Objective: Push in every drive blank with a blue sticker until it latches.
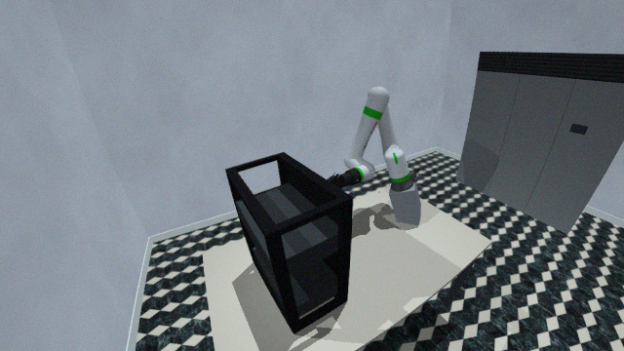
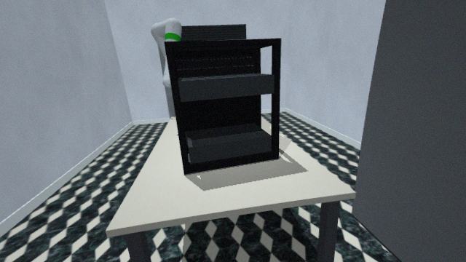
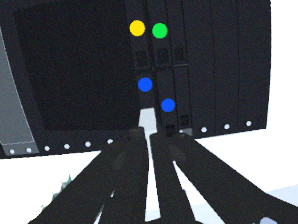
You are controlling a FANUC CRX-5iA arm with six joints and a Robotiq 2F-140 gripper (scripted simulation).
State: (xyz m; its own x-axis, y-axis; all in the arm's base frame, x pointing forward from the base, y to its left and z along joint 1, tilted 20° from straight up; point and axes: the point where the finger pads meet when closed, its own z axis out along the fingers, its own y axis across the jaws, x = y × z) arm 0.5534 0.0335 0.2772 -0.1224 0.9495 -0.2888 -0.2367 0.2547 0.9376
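The black rack [image 1: 292, 234] stands on the white table and also shows in the exterior view [image 2: 226, 105]. In the wrist view its face [image 3: 147, 56] carries narrow drive blanks. One has a yellow sticker [image 3: 137, 28], one a green sticker [image 3: 160, 30], and two have blue stickers [image 3: 145, 84] [image 3: 168, 104]. My gripper [image 3: 148, 119] is shut and empty, its fingertips close in front of the rack's lower edge, just below the blue-stickered blanks. In the top view the gripper [image 1: 336, 178] sits at the rack's far top side.
The arm's base [image 1: 406, 205] stands on the table behind the rack. A tall grey cabinet [image 1: 546, 136] stands at the right wall. Two grey shelves [image 2: 226, 86] [image 2: 229, 145] sit in the rack's open side.
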